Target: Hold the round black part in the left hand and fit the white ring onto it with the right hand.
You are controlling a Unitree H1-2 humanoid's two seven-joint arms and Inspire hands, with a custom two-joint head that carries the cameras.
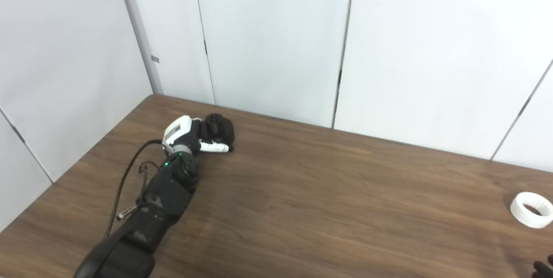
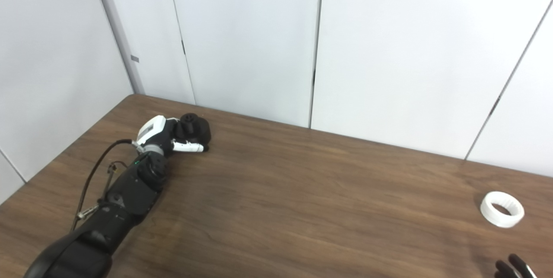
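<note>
1. at the far left of the brown wooden table, the left hand lies low on the surface, its arm reaching in from the bottom left.
2. its fingers are clamped around the round black part, which sits on the table just beyond the palm.
3. well apart to that hand's right, the white ring lies flat near the table's right edge.
4. just nearer than the ring, only dark fingertips of the right hand show at the bottom corner; whether it is apart or together cannot be told.
</note>
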